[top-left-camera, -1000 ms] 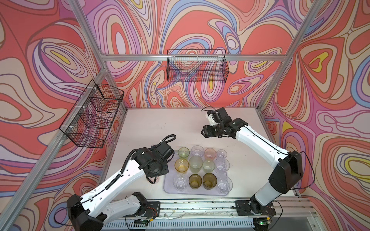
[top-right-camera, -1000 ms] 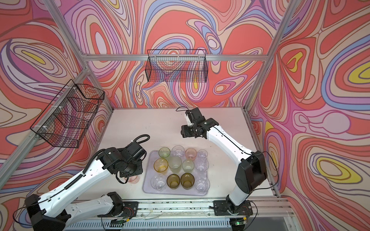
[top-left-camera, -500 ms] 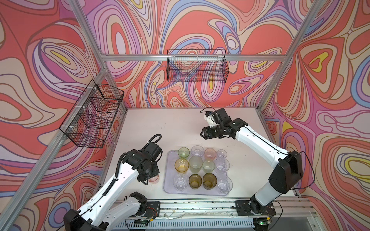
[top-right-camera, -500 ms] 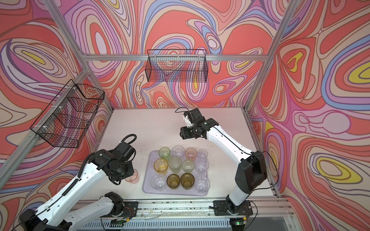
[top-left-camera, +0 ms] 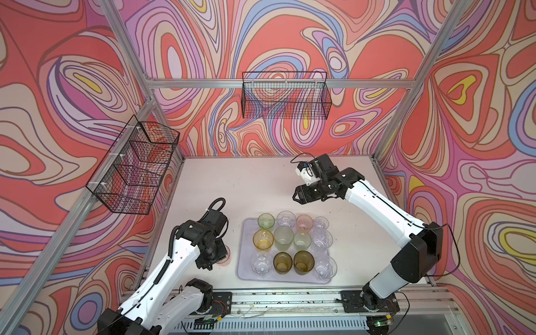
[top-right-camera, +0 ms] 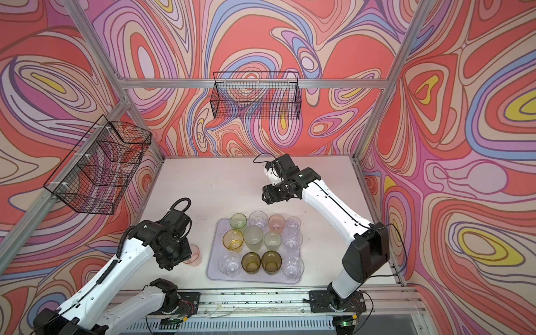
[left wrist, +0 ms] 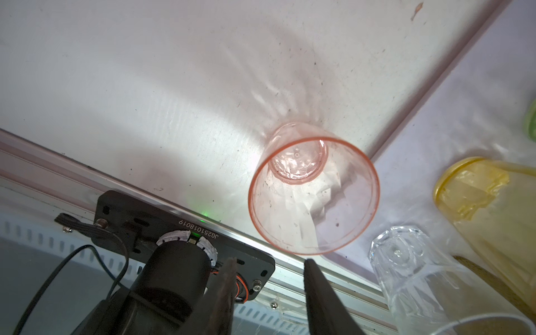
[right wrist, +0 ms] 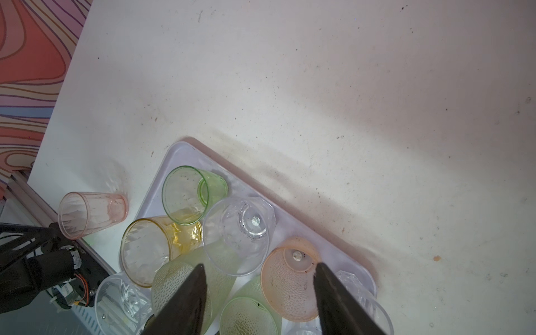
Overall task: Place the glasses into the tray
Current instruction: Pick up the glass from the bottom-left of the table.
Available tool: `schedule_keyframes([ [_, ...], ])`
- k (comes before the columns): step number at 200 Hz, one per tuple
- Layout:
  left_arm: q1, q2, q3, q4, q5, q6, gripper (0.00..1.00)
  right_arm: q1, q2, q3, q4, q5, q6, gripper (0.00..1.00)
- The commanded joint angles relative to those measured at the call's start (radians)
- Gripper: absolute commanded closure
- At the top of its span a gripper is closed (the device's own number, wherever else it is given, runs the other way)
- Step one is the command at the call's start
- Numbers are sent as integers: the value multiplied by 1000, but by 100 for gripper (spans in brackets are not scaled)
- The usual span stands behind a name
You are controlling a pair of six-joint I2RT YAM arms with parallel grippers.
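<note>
Black plate near pink glass reads, seemingly, JG251018019

The tray lies on the table toward six o'clock, holding twelve glasses. One more glass stands on the table at the tray's nine o'clock.

We see both top views bright, sharp and evenly lit from above. In the wrist views the pale matte counter glares whitish, and the translucent pink plastic tumbler throws rippled light streaks and a soft shadow across it. The dark left claw and right claw look blurred, close to the lens.
</note>
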Motion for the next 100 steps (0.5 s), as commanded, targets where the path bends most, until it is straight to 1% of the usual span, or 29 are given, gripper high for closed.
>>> schedule_keyframes([
  [1,12,-11,-27,-5,-7,-1,57,-5,-21,26,-25,-9,-20,38],
  [35,24,-20,-51,21,1,-16,57,-5,-15,26,-23,-11,-23,38],
  [69,36,-22,-53,32,-14,-35,58,-5,-20,14,-16,-15,-23,38],
  [100,38,-19,-79,78,7,-59,59,-5,-25,5,-8,-11,-29,39],
])
